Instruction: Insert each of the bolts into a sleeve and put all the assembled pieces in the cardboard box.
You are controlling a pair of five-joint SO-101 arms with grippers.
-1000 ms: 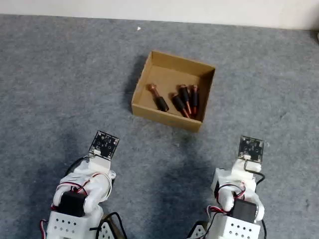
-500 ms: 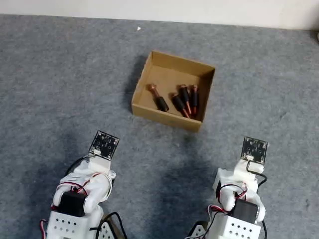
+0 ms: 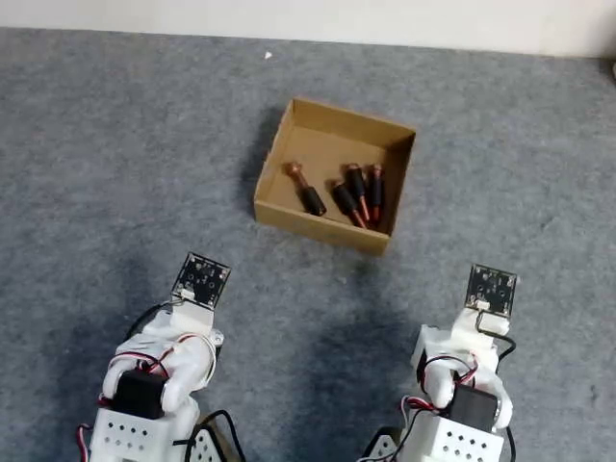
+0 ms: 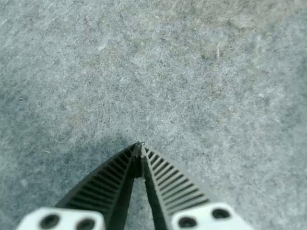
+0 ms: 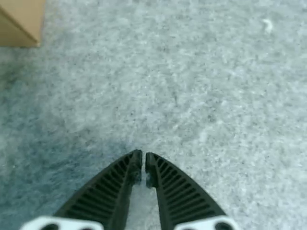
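Note:
The cardboard box (image 3: 272, 205) sits on the grey carpet past both arms, a little right of centre. Inside it lie several copper bolts pushed into black sleeves (image 3: 348, 195), one (image 3: 305, 191) apart at the left. The left arm is drawn back at the near left; its gripper (image 4: 141, 146) is shut with nothing in it, over bare carpet. At the near right, the right gripper (image 5: 143, 159) is also shut and holds nothing. A corner of the box (image 5: 19, 23) shows in the right wrist view.
Grey carpet (image 3: 125, 164) covers the whole table around the box. A pale wall strip (image 3: 308, 19) runs along the far edge. Both arm bases (image 3: 144, 395) stand at the near edge.
The right arm's wrist has shifted slightly to the right and back toward its base. The left arm and the box contents have not moved.

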